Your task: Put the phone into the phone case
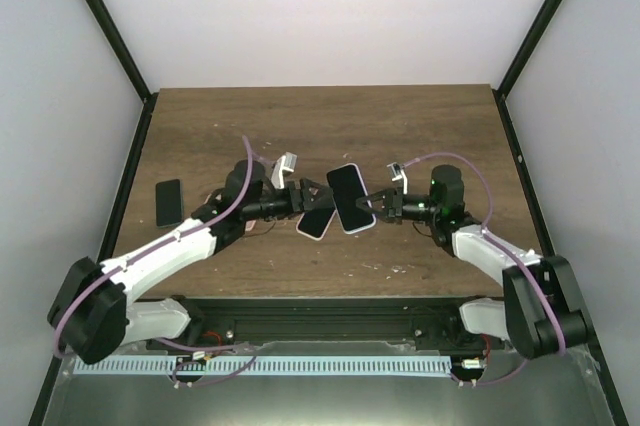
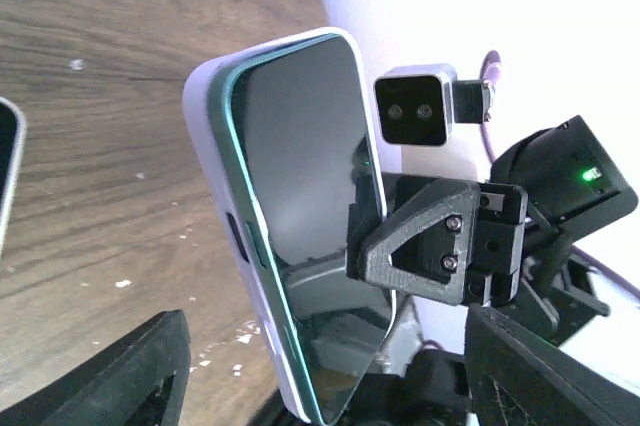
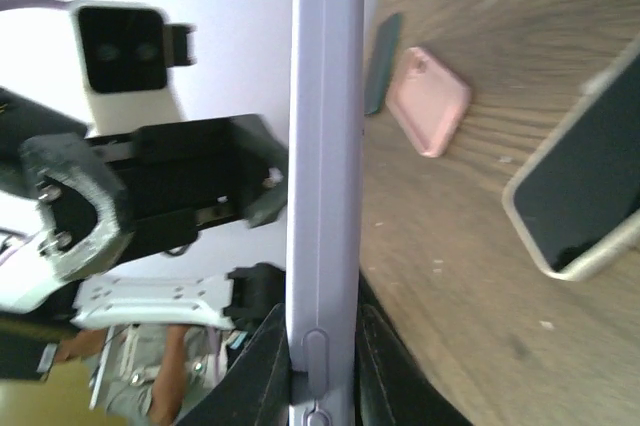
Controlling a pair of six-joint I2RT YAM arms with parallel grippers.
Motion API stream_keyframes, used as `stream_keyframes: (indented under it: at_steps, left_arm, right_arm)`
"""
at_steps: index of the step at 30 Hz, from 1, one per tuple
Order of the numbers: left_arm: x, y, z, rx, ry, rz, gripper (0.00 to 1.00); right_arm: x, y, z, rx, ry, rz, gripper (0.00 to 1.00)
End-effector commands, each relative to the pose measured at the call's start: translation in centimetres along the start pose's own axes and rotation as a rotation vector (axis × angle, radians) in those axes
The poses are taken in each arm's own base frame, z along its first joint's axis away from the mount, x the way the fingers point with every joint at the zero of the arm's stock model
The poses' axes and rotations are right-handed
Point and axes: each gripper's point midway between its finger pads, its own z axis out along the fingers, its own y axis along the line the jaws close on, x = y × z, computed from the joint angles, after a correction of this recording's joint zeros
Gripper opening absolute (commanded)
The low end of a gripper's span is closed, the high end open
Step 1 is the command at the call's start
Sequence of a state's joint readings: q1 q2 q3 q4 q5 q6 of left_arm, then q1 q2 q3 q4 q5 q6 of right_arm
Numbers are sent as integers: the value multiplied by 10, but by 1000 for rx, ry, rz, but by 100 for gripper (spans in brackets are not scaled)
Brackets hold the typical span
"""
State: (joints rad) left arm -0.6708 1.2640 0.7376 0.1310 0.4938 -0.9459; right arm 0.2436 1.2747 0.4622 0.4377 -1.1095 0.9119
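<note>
A phone (image 1: 348, 197) with a black screen sits in a lavender case and is held up off the table at the centre. My right gripper (image 1: 372, 208) is shut on its right long edge. In the right wrist view the cased phone (image 3: 325, 146) stands edge-on between the gripper's (image 3: 325, 366) fingers. In the left wrist view the screen (image 2: 300, 186) faces the camera, with a teal edge inside the case rim. My left gripper (image 1: 303, 196) is open, and its fingers (image 2: 130, 376) stand wide on either side of the phone's lower end without touching it.
A second phone (image 1: 315, 224) in a pale case lies on the table under the grippers and also shows in the right wrist view (image 3: 585, 196). A dark phone (image 1: 168, 202) lies at the table's left. A pink case (image 3: 430, 101) lies to the right of it.
</note>
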Motion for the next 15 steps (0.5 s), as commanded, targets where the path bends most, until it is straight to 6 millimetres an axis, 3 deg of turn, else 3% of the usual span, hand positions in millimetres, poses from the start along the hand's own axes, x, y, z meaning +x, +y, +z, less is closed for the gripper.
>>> stream_keyframes:
  at_steps: [1,6,8,15]
  left_arm:
    - [0,-34,-17,123,-6,49,78]
    - [-4,-76,-30,309,-19,90,75]
    - [-4,-84,-34,358,-25,87,72]
    - [-8,-101,-50,475,-91,93,67]
  right_arm:
    - [2,85,-2,-202,77,-180,6]
    - [9,122,-4,-290,108,-217,6]
    - [11,133,-7,-321,101,-234,6]
    - [19,142,-12,-361,103,-212,6]
